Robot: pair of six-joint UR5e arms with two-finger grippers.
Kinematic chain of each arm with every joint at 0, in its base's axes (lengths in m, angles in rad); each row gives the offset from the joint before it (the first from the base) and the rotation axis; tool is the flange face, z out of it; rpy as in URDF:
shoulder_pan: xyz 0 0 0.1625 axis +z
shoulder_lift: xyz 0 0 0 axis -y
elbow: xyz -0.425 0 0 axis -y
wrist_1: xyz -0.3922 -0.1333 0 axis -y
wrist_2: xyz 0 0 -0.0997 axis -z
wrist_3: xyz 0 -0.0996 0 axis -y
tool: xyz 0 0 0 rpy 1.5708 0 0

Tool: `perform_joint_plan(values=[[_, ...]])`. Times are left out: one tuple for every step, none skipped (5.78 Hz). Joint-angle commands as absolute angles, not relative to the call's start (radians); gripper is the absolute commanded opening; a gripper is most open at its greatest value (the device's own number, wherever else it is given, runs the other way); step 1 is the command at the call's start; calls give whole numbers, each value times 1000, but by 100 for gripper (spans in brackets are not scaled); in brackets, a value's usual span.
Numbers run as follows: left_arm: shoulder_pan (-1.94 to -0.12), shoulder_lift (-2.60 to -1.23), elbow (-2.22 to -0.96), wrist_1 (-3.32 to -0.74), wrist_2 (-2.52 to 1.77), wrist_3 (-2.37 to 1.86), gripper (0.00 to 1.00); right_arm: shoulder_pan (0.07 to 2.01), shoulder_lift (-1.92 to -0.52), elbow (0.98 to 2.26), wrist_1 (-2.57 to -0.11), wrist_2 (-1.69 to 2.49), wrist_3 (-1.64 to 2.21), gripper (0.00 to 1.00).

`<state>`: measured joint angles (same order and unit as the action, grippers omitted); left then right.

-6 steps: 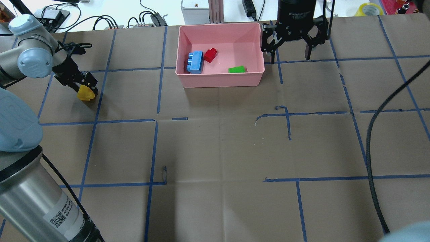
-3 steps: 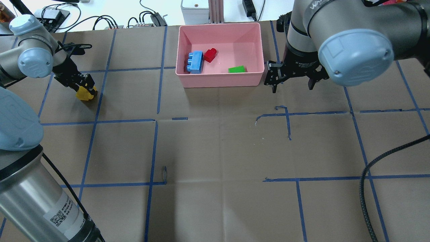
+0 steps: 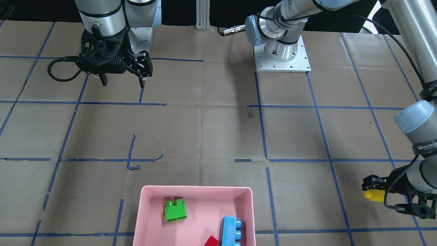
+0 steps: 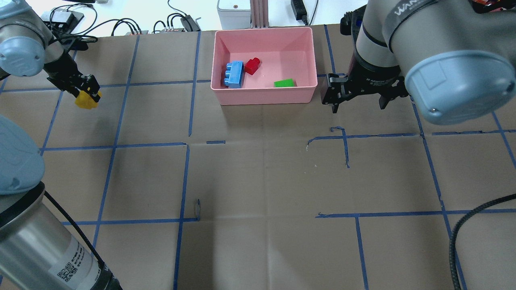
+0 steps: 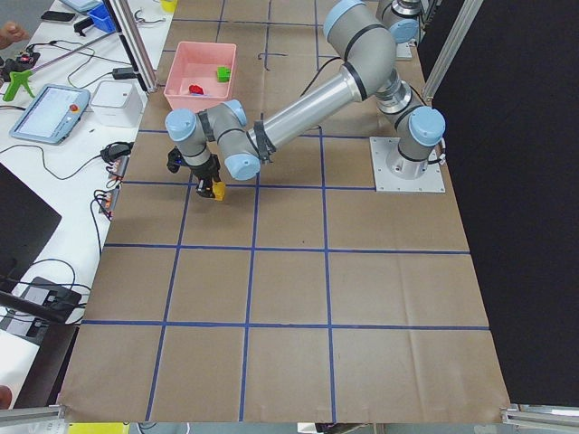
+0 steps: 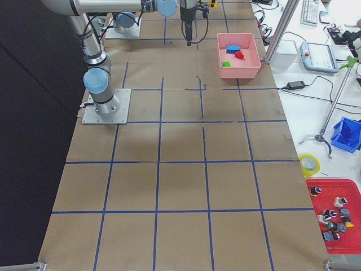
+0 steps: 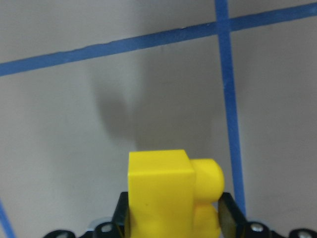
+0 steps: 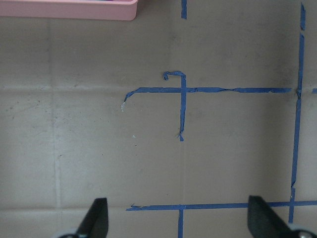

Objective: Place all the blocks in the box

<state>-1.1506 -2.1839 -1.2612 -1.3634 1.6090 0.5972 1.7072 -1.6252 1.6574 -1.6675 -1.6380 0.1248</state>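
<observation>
the overhead view takes in the whole pink box (image 4: 266, 96) at the far side of the surface (image 4: 262, 181), brown paper gridded with blue tape. the front-facing view cuts the box off at its lower edge, so there the red block (image 3: 211, 241) is only a corner. that view does show both studs on the green block (image 3: 175, 209), which from overhead reads as a plain green wedge. counted: four blocks, one box, two arms. three blocks lie inside the box: the blue block (image 4: 234, 74) near its left wall, the red block just beside it, nearly touching, and the green block by the near right corner. the fourth, the yellow block (image 4: 84, 100), is well apart from the box on the robot's left, pinched in the left tool (image 4: 88, 95). the left wrist view alone shows that grip closely, a black finger (image 7: 227, 215) against each side of the block, a stud poking out sideways, and the block's shadow on the paper beyond it. the right tool (image 4: 358, 108) hangs just beside the box's right end. the right wrist view shows its fingers spread wide with only taped paper between them and a strip of pink rim along the top edge. the left arm's forearm carries a qr label (image 4: 68, 268) whose small print is too fine to read. white lettering (image 4: 407, 7) on the right arm starts "wan" and then curves out of sight.
</observation>
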Motion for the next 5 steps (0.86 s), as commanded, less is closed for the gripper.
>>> perform_joint_plan(values=[[-1152, -2099, -1090, -1638, 1612, 585, 4, 1703, -1651, 1632, -1652, -1640, 121, 100], [-1190, -2085, -984, -1773, 1614, 551, 4, 1688, -1649, 1622, -1622, -1644, 121, 100], [-1257, -2086, -897, -1855, 1611, 434, 4, 1690, -1651, 1627, -1620, -1641, 123, 100], [-1352, -2092, -856, -1868, 1602, 299, 4, 1687, -1649, 1635, -1620, -1644, 123, 100], [-1444, -2106, -851, -1864, 1538, 123, 4, 1686, -1648, 1641, -1621, -1641, 126, 100]])
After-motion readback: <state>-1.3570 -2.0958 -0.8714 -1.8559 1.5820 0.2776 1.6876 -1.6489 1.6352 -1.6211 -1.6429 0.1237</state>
